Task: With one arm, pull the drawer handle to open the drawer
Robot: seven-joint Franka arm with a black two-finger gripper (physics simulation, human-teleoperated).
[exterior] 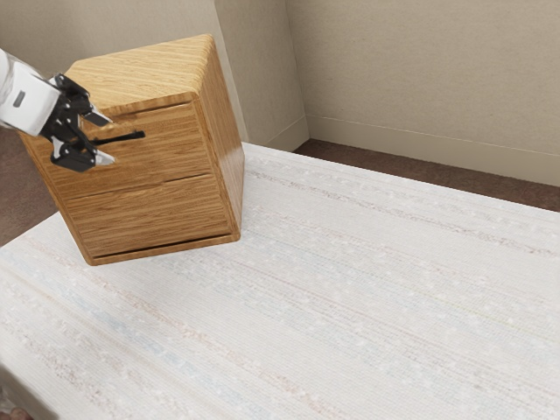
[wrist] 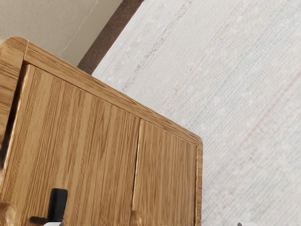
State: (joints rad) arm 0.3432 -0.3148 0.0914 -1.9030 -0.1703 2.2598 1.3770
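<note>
Drawer handle (exterior: pixel 124 136) horizontal along drawer front (exterior: pixel 162 153)

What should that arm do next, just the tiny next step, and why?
Probably shut the end effector on the handle: its fingers stand open, one above and one below the black bar, not gripping it, and the top drawer looks barely open, if at all. Pulling before gripping might slip.

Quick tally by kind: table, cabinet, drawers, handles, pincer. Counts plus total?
Table: 1
Cabinet: 1
Drawers: 2 (upper drawer, lower drawer)
Black handle: 1
Pincer: 1
Total: 6
</note>
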